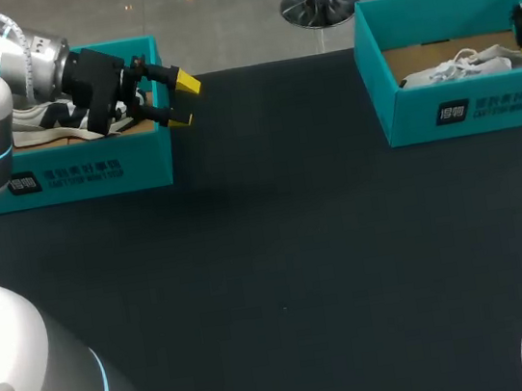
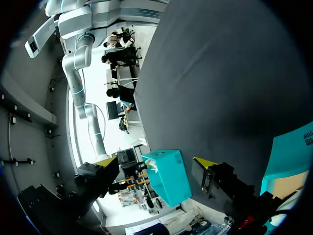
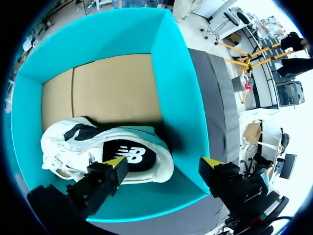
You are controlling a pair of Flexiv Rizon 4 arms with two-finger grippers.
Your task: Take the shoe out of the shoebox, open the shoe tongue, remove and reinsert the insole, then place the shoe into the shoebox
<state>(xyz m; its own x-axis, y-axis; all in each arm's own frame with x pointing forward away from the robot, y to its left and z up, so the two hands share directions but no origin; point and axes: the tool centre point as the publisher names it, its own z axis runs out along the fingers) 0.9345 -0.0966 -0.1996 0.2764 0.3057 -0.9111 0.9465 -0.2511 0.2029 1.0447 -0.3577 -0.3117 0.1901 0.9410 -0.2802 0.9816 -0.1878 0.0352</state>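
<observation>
— Where's the shoe (image 3: 107, 147)?
— Lying in the teal shoebox (image 1: 468, 113) at two o'clock, with the right gripper (image 3: 164, 162) spread wide above it.
— And the left gripper (image 1: 184, 101)?
— Wide too, empty, at ten o'clock by the other shoebox (image 1: 74, 178).

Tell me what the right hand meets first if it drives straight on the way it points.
Probably the white shoe in the teal shoebox ahead of the right hand; one finger may catch its wall instead.
</observation>
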